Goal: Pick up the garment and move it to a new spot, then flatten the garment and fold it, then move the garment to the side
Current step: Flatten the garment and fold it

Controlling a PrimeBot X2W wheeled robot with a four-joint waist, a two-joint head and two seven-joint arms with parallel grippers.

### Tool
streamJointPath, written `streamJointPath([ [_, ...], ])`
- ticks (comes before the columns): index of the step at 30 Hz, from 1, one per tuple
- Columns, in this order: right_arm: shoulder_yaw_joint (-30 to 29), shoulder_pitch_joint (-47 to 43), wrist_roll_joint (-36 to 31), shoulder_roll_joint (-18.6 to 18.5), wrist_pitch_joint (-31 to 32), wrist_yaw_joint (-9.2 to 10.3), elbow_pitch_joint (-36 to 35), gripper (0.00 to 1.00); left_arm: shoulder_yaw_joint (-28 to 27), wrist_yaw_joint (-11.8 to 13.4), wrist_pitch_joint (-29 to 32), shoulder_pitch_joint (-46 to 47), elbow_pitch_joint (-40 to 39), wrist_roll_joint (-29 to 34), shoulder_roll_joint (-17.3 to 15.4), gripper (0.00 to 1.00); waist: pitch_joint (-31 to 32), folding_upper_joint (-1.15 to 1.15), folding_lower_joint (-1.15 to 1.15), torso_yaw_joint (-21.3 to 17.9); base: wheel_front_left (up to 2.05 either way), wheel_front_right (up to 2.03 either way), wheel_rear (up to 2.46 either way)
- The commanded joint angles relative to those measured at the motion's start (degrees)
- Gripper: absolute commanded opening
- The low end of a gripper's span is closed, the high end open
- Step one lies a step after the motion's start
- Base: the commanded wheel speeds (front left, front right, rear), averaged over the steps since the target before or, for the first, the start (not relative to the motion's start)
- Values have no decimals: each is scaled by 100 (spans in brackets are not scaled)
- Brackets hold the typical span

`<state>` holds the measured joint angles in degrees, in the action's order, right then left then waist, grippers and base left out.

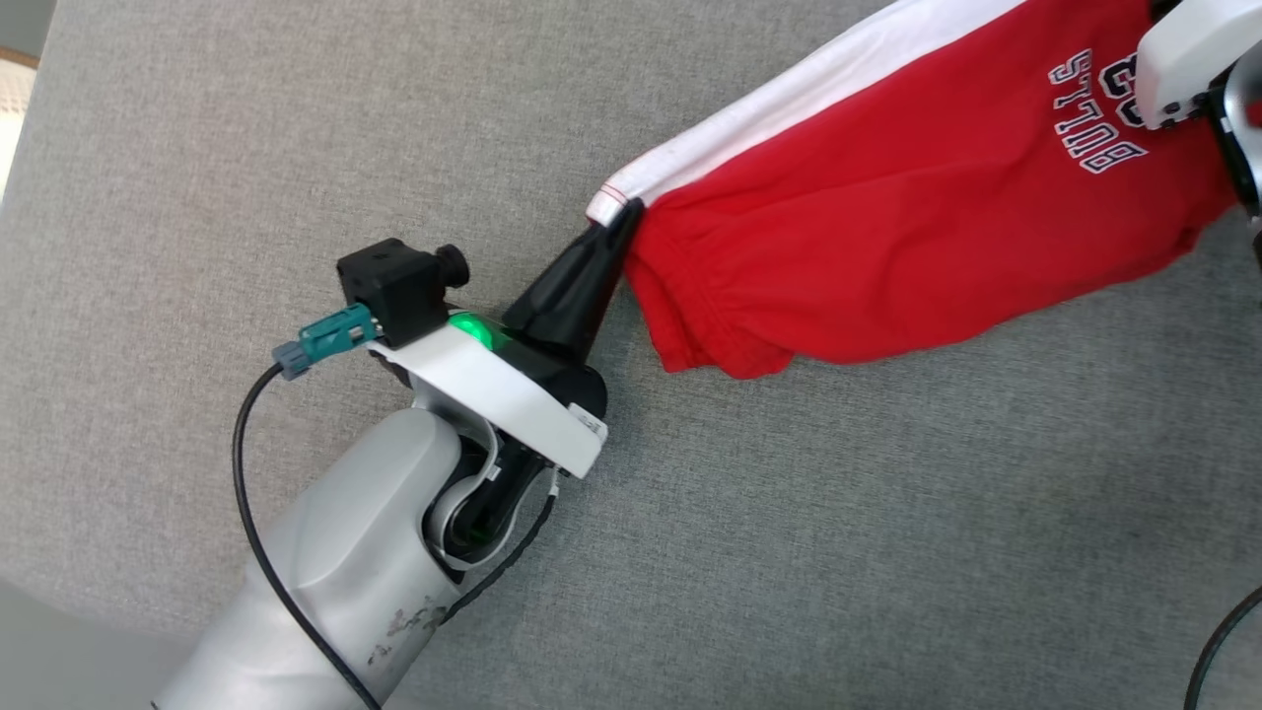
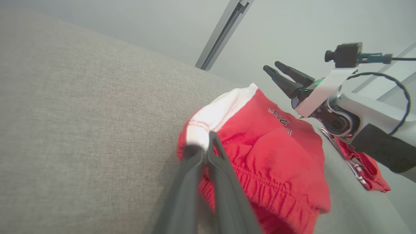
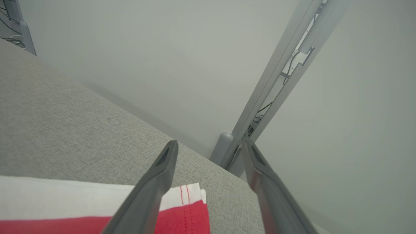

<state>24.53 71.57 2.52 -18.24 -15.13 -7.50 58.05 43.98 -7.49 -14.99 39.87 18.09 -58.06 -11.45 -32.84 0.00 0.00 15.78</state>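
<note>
The garment (image 1: 917, 197) is a pair of red shorts with a white side stripe and dark lettering, stretched across the grey cloth surface (image 1: 296, 148). My left gripper (image 1: 623, 212) is shut on its white-striped hem corner, which the left wrist view (image 2: 208, 139) shows pinched between the fingertips. The right gripper (image 3: 209, 144) is open with nothing between its fingers, hovering just above the garment's other hem corner (image 3: 187, 195). In the left wrist view the right gripper (image 2: 276, 70) is raised over the far end of the garment (image 2: 269, 143).
The grey surface (image 3: 65, 130) ends at an edge near a pale wall and a slanted metal frame post (image 3: 276, 74). A black cable (image 1: 1218, 641) loops in at the lower right of the head view. Bare cloth lies left of and below the garment.
</note>
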Motion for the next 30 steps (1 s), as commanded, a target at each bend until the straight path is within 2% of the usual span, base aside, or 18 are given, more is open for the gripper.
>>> streamJointPath([
  [1,-28,-155,36,3,3,1,-96,100,-114,6,-25,-44,52,65,8,99,83,0,0,-71,0,0,0],
  [6,-259,-701,166,110,3,1,-838,100,-659,175,-25,-369,168,516,84,100,405,0,0,-293,0,0,0],
  [11,-582,-1502,324,246,2,1,-1408,100,-1166,493,-25,-947,17,1203,92,100,857,0,0,-502,0,0,0],
  [21,-1365,-3000,720,537,3,1,-1881,100,-1804,1233,-25,-2323,-761,2648,181,100,1701,0,0,-580,0,0,0],
  [27,-1751,-3527,1029,593,3,1,-1889,100,-2153,1421,-25,-2865,-1185,2906,384,100,1969,0,0,-441,0,0,0],
  [30,-2046,-3846,1192,578,3,1,-1882,100,-2379,1375,-25,-3155,-1429,3167,533,100,2083,0,0,-289,0,0,0],
])
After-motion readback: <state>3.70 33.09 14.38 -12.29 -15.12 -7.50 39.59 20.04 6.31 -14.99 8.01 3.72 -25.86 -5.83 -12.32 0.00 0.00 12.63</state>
